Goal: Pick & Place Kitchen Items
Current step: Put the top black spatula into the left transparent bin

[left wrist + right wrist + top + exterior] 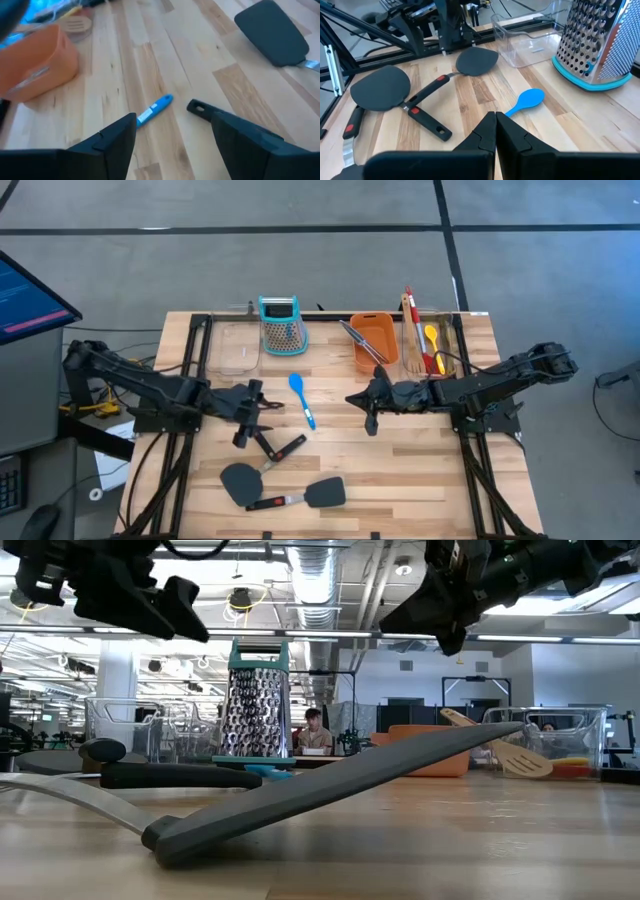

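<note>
Blue spoon (pixel 301 399) lies flat between spread left gripper (pixel 262 403) and closed, empty right gripper (pixel 368 408).

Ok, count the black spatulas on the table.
3. The front-left spatula and front-right spatula lie near the table's front edge; the third spatula lies behind them, head under the left arm. None seem hidden elsewhere.

Black spatula (pixel 330 788) before grater (pixel 256 700)

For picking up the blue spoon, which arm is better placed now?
Left, probably. The left tool is open above the table beside the blue spoon; the right tool is shut, on the spoon's other side.
</note>
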`<action>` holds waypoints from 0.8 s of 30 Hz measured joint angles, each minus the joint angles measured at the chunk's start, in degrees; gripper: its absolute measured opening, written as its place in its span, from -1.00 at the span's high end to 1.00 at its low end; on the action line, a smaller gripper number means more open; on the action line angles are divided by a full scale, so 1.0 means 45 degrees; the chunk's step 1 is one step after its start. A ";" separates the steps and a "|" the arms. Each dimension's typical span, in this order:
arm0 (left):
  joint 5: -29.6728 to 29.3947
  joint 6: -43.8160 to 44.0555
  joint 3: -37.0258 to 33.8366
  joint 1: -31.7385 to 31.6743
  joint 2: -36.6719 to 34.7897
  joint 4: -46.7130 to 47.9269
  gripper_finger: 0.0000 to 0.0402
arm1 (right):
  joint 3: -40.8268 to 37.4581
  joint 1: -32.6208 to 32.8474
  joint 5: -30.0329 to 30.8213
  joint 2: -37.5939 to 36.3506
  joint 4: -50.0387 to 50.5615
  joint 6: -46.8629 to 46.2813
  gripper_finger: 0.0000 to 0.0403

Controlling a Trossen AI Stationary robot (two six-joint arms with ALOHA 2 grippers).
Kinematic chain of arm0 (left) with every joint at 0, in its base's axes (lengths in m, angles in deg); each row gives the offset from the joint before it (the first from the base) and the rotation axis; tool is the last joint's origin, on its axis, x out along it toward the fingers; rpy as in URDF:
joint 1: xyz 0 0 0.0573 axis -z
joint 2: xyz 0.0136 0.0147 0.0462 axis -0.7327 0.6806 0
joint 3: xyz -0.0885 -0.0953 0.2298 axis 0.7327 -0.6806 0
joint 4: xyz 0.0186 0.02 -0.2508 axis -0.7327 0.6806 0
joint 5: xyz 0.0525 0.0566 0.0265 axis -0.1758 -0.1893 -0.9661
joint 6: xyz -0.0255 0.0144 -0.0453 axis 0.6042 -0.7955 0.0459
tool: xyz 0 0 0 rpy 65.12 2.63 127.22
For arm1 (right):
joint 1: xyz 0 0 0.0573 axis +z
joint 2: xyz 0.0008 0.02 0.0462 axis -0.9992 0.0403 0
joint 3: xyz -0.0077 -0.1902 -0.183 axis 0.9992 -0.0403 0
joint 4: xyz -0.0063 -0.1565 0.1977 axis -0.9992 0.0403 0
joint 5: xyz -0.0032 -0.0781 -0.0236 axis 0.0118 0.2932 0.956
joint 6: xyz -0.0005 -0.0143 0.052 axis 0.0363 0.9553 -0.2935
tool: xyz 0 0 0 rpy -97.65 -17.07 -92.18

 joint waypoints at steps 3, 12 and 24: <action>0.0388 0.0070 0.0015 -0.0171 0.0511 -0.0053 -0.21 | -0.0004 0.0005 0.0000 0.0000 0.0201 0.0000 1.00; 0.2494 0.0081 0.0005 -0.0097 0.2533 0.0294 -0.20 | -0.0004 0.0010 0.0000 0.0000 0.0476 0.0009 1.00; 0.2653 0.0080 0.0000 -0.0689 0.1981 0.4278 -0.20 | 0.0000 0.0010 0.0000 0.0000 0.0749 0.0002 1.00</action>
